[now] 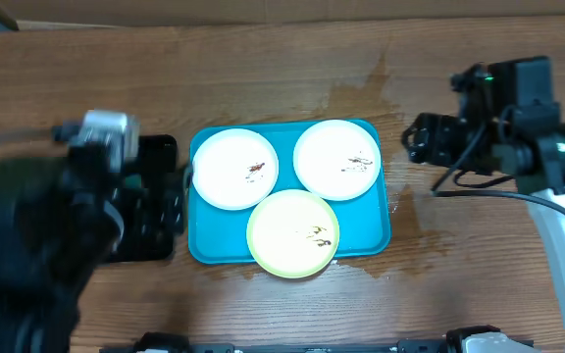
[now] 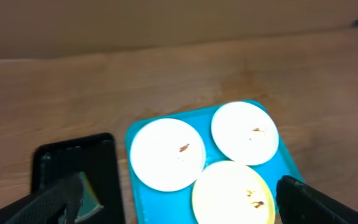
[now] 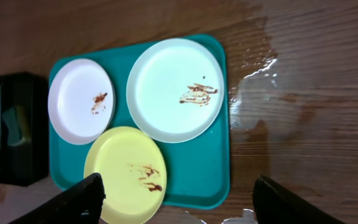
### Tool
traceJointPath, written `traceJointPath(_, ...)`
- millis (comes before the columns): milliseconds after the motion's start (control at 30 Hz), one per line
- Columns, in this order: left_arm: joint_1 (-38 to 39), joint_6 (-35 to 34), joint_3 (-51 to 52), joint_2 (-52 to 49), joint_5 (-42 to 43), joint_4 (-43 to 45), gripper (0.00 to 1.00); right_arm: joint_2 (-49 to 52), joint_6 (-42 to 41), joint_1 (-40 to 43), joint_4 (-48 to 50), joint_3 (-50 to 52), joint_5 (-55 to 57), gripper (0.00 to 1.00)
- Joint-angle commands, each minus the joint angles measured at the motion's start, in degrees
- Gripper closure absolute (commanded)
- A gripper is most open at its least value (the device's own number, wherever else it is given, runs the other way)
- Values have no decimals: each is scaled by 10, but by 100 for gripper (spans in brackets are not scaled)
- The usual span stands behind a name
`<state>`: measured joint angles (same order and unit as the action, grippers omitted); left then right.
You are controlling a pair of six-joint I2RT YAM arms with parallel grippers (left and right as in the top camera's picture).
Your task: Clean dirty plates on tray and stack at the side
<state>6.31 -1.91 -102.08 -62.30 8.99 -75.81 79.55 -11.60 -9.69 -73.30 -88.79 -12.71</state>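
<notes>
A wet patch (image 1: 361, 93) darkens the wooden table (image 1: 263, 69) beside the tray (image 1: 209, 242); left hand (image 2: 176, 202) and right hand (image 3: 182, 199) gape empty.

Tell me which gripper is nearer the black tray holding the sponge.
Left. The left gripper hovers over the black tray; the right gripper hangs beyond the turquoise tray, off its opposite edge.

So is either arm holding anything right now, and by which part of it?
Nothing is held. The left end effector and the right end effector both stand open and empty; the dirty plates lie free on the tray.
</notes>
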Motion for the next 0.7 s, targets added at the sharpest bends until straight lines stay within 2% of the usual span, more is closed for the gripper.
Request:
traceJointPath(0, 0, 11, -37, -54, 42, -19, 1, 17, -7, -40, 7, -12, 31, 27)
traceJointPath(100, 0, -27, -37, -89, -29, -35, 53, 36, -39, -80, 17, -12, 30, 44)
traceJointPath(133, 0, -75, -37, -106, -85, -52, 90, 49, -48, -109, 30, -12, 35, 47)
traceJointPath(167, 0, -101, -37, -116, -121, -64, 96, 56, -52, -122, 37, -12, 39, 51)
traceJointPath(300, -4, -151, -37, -142, -203, -96, 93, 89, -78, -171, 70, -12, 44, 56)
traceJointPath(333, -10, -151, -37, -146, -204, -101, 85, 100, -82, -184, 79, -12, 44, 56)
traceJointPath(400, -22, -151, -37, -152, -203, -110, 76, 116, -85, -203, 91, -12, 49, 59)
traceJointPath(567, -83, -150, -34, -157, -196, -118, 64, 178, -99, -270, 143, -12, 67, 60)
traceJointPath(667, -121, -128, -34, -157, -152, -121, 54, 210, -99, -301, 177, -12, 94, 60)
